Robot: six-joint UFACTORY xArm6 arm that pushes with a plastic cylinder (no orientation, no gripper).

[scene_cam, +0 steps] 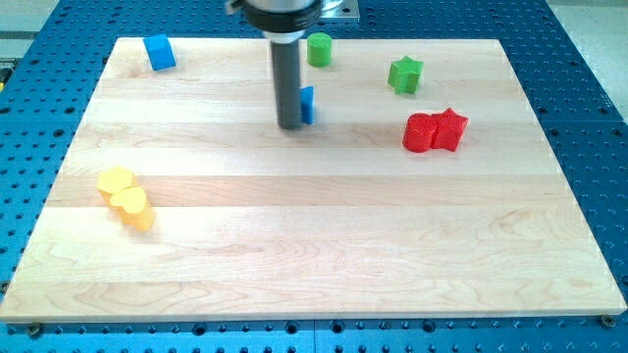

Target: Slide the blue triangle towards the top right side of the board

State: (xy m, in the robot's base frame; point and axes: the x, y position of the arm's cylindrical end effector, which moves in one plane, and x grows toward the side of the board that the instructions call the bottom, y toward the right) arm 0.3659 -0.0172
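Our tool here is a plain dark rod with no jaws, so there is nothing to open, close or clamp; all it can do is press against things. My tip (291, 126) rests on the wooden worktop (314, 255) a little above the middle of the board and left of centre. The blue triangle (308, 105) sits immediately on the view's right of the rod, so close that the rod hides its left part; we judge the two to be touching or all but touching, though we cannot tell which. Only a narrow blue sliver shows, so we take the shape from the task wording.

What matters for us is the direction: the block lies to the right of my tip and a shade toward the view's top, which is roughly the way it has to travel. We would therefore push rightward and upward from where we stand, with no need to circle round first.

Along that path, the green star (405, 75) stands near the top right, and the green cylinder (319, 49) lies just above the triangle. The red cylinder (420, 133) and red star (450, 128) sit touching each other, lower on the right. We think a slightly upward line should pass between the green star and the red pair, but a glancing contact could make the triangle turn off my tip.

The blue cube (160, 52) at the top left and the two yellow blocks (126, 196) at the left are well apart from all this.
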